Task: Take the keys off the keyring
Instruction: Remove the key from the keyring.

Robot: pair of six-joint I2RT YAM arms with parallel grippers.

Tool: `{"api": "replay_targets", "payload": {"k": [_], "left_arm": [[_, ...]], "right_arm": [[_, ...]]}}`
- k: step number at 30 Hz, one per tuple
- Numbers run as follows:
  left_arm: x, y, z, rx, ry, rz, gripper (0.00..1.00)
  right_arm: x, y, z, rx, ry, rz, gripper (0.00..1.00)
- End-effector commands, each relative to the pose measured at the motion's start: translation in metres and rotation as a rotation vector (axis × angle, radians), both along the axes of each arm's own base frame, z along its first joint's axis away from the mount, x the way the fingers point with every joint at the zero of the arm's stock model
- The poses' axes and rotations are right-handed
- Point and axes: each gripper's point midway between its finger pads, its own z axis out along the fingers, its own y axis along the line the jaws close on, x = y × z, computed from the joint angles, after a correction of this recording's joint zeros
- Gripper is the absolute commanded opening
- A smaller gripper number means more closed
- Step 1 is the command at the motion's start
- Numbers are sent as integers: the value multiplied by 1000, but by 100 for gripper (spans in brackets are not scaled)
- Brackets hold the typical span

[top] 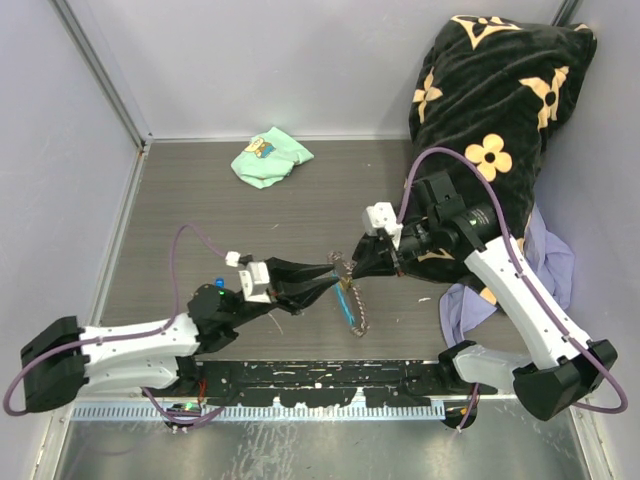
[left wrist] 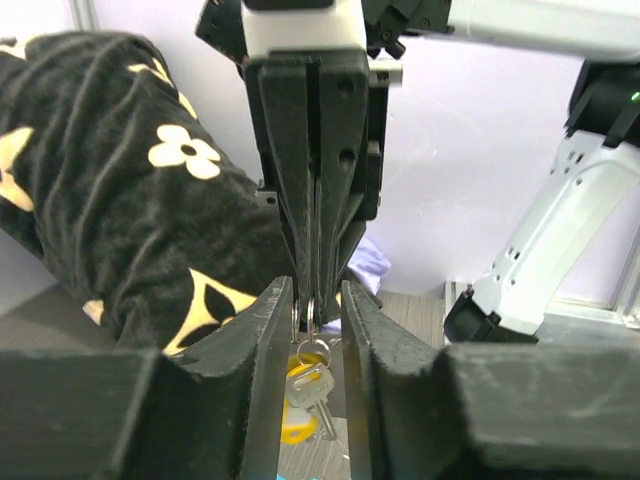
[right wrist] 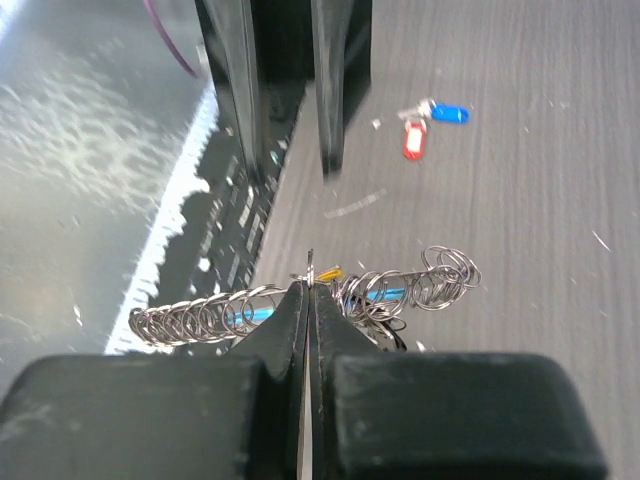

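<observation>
In the right wrist view my right gripper (right wrist: 308,295) is shut on the small silvery keyring (right wrist: 310,266). The thin link chain (right wrist: 200,315) trails off to both sides of it, over the sky-blue fob (right wrist: 382,293). My left gripper (left wrist: 315,300) faces it tip to tip. Its jaws stand slightly apart with the keyring (left wrist: 312,318) in the gap. A silver key with a yellow tag (left wrist: 312,392) hangs below the ring. From above, both grippers (top: 330,276) (top: 352,268) meet mid-table, the chain (top: 358,318) dangling under them. A red-tagged key (right wrist: 414,140) and a blue-tagged key (right wrist: 450,113) lie loose on the table.
A black cushion with tan flowers (top: 500,90) fills the back right corner. A lavender cloth (top: 548,265) lies under the right arm. The mint-green cloth (top: 268,158) sits at the back. Grey walls close in the wood-grain table (top: 200,210).
</observation>
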Motion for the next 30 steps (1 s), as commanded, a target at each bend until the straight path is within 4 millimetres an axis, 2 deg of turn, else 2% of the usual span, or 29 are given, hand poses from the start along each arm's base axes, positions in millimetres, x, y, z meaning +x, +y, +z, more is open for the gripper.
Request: {"api": "replay_targets", "payload": {"k": [1, 5, 7, 11, 21, 30], "left_arm": [[-12, 27, 23, -8, -68, 15, 31], [-19, 37, 3, 136, -99, 19, 36], [-21, 40, 1, 147, -125, 26, 37], [-17, 34, -6, 164, -151, 32, 37], [-4, 2, -7, 111, -167, 25, 31], [7, -6, -4, 37, -156, 61, 30]], "right_arm": [[7, -13, -3, -209, -261, -24, 1], [14, -25, -11, -438, -439, -18, 1], [18, -29, -13, -531, -471, -13, 1], [25, -28, -8, -640, -507, -26, 1], [19, -14, 2, -619, -500, 12, 1], [11, -8, 4, -579, -477, 50, 1]]}}
